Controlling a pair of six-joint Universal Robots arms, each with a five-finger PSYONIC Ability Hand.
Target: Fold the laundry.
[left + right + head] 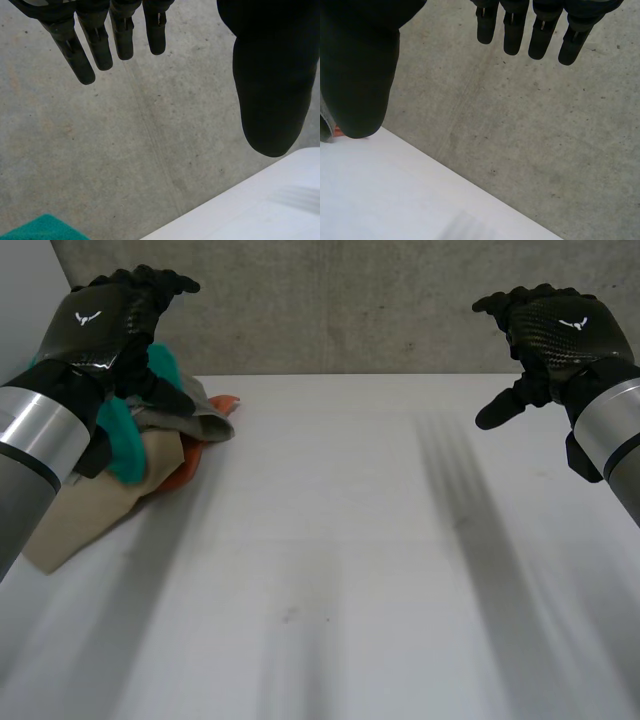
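White table carries the laundry, a heap of beige, teal, orange and grey cloths at its far left corner, under the left hand. Right hand hovers over the far right side. Both hands' fingers are about level and spread, holding nothing.

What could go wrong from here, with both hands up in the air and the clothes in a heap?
The pile lies near the table's far edge, so a clumsy grab might push a piece off. The teal cloth, beige cloth and orange cloth overlap, so the left hand, open over them, may lift several at once. The right hand is open and far off, so help may lag.
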